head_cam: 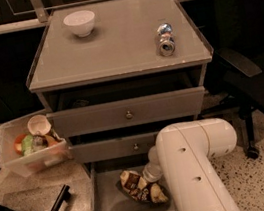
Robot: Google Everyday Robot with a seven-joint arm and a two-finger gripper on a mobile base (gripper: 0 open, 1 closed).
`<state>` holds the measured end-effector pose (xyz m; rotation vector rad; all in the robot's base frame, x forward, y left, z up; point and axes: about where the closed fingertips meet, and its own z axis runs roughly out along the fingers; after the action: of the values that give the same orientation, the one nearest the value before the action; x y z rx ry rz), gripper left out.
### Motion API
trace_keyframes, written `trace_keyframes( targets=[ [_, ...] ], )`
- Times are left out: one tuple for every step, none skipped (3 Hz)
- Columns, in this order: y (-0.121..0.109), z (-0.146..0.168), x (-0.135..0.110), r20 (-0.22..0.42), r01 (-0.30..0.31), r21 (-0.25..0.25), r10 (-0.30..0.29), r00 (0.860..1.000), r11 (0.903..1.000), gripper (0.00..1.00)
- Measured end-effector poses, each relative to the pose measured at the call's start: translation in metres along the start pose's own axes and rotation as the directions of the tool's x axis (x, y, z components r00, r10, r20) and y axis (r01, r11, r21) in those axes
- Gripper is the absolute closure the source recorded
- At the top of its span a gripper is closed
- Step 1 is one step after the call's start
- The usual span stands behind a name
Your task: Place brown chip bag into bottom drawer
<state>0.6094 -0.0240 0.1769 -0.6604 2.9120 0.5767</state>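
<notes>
The brown chip bag (pixel 139 187), crumpled with white and yellow panels, lies inside the open bottom drawer (pixel 107 208), toward its right middle. My white arm (pixel 194 167) reaches down from the right into the drawer. The gripper (pixel 152 175) is at the arm's end, right over the bag's upper right edge, mostly hidden by the arm. I cannot tell whether it still touches the bag.
A white bowl (pixel 80 23) and a crushed silver-blue can (pixel 165 39) sit on the cabinet top. The two upper drawers (pixel 128 113) are partly open. A clear bin (pixel 30 146) of items stands on the floor at left. A black chair (pixel 253 71) stands at right.
</notes>
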Motion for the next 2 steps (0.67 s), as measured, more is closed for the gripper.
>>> trace_keyframes(
  targets=[
    [0.0015, 0.0036, 0.0014, -0.010, -0.007, -0.002, 0.007, 1.000, 1.0000, 0.36],
    [0.0014, 0.0056, 0.0045, 0.005, -0.030, 0.000, 0.030, 1.000, 0.9996, 0.13]
  ],
)
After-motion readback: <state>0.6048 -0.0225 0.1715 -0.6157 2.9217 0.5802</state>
